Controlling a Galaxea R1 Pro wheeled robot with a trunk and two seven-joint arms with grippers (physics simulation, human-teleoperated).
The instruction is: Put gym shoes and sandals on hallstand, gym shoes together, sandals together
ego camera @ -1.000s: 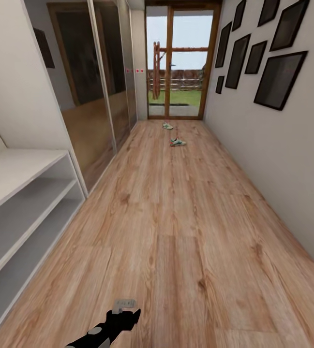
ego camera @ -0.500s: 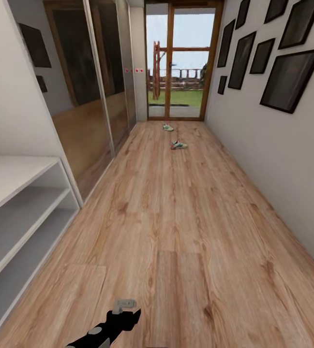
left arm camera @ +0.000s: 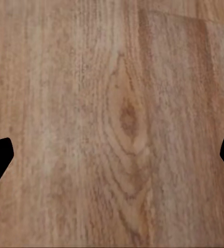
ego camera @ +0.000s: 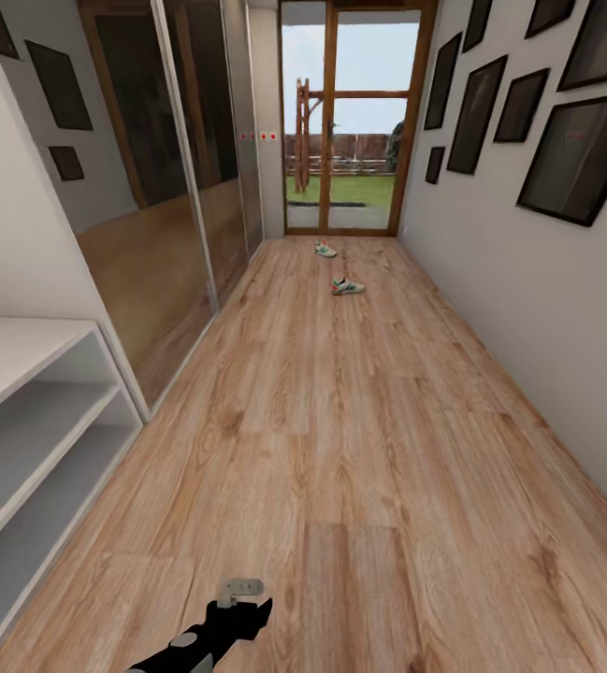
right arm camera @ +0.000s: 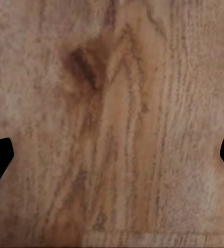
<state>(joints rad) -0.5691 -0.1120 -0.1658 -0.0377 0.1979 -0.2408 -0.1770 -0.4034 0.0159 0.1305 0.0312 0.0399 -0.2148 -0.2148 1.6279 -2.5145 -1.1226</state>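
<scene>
Two gym shoes lie far down the corridor floor [ego camera: 340,439]: one gym shoe [ego camera: 346,286] nearer, the other gym shoe [ego camera: 325,249] close to the glass door. The sandals are out of view. At the left edge stands the white hallstand [ego camera: 22,411], its shelves bare where they show. The tip of my left arm [ego camera: 233,612] pokes in at the bottom of the head view, far from the shoes. My left gripper [left arm camera: 112,160] is open above bare planks. My right gripper [right arm camera: 112,160] is also open, with only floor between its fingers.
A mirrored sliding wardrobe [ego camera: 177,187] lines the left wall past the hallstand. Dark framed pictures [ego camera: 579,154] hang on the right wall. A wood-framed glass door [ego camera: 345,121] closes the corridor's far end.
The whole head view has shifted: the hallstand slides further off to the left and the shoes sit slightly lower, so the camera has moved along the corridor. My arm keeps its pose.
</scene>
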